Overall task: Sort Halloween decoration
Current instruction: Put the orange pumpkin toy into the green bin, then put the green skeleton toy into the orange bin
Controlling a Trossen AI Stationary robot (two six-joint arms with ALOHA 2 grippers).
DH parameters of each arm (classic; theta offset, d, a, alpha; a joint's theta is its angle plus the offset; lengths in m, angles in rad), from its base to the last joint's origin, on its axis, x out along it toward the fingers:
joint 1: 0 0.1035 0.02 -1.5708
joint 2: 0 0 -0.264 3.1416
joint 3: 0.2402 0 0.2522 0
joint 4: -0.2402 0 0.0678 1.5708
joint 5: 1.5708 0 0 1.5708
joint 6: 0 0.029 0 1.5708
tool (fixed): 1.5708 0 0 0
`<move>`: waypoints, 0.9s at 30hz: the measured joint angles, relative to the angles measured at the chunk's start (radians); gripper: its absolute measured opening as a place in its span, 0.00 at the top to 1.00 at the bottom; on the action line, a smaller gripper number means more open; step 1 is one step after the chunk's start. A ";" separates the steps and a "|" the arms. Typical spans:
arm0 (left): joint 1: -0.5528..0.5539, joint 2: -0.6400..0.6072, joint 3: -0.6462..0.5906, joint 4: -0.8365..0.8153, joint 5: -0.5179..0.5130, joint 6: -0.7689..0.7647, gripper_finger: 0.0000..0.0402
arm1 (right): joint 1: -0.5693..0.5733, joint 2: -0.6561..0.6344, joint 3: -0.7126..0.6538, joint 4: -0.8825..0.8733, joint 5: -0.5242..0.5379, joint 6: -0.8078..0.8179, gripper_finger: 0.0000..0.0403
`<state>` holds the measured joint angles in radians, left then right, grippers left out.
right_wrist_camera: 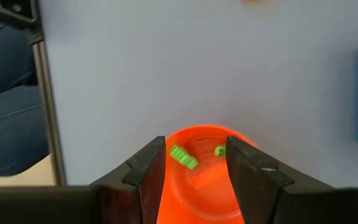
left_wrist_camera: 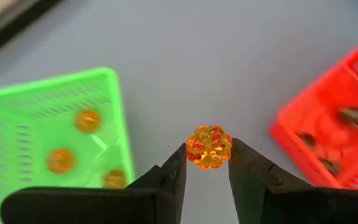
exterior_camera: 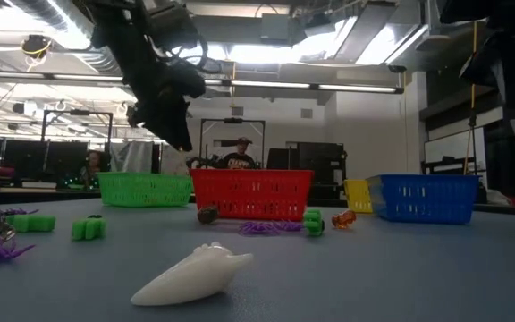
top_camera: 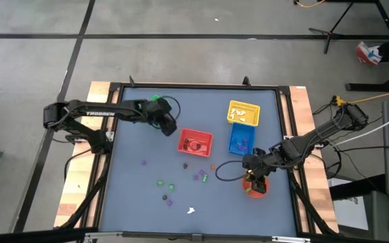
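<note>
Orange bead-like trinket is sitting pinched between the left tool fingertips, hanging above the bench between the green basket and the red basket. Green basket is already holding similar orange pieces, so the drop probably belongs there: centre over its floor before letting go, staying inside the rim. Left tool is partly closed, grasping only the trinket. Right tool is hovering with jaws apart over the round orange bowl, holding nothing; green bits are lying inside. Other trinkets are lying scattered on the bench.
</note>
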<state>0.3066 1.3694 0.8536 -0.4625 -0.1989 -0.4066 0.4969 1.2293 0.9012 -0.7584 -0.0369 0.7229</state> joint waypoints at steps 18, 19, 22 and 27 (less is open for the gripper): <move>0.161 -0.008 0.000 -0.077 -0.127 0.129 0.80 | 0.000 0.000 0.000 0.018 0.174 0.000 0.59; 0.161 -0.008 0.000 -0.077 -0.130 0.137 0.80 | 0.000 0.000 0.000 0.025 0.184 0.000 0.59; 0.161 -0.008 0.000 -0.077 -0.131 0.155 0.76 | 0.000 0.000 0.000 0.064 0.194 -0.036 0.59; 0.160 -0.008 0.000 -0.077 -0.132 0.174 0.67 | 0.000 0.000 0.000 0.163 0.193 -0.185 0.59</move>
<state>0.4671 1.3613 0.8536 -0.5392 -0.3305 -0.2321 0.4969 1.2293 0.9012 -0.5952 0.1562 0.5380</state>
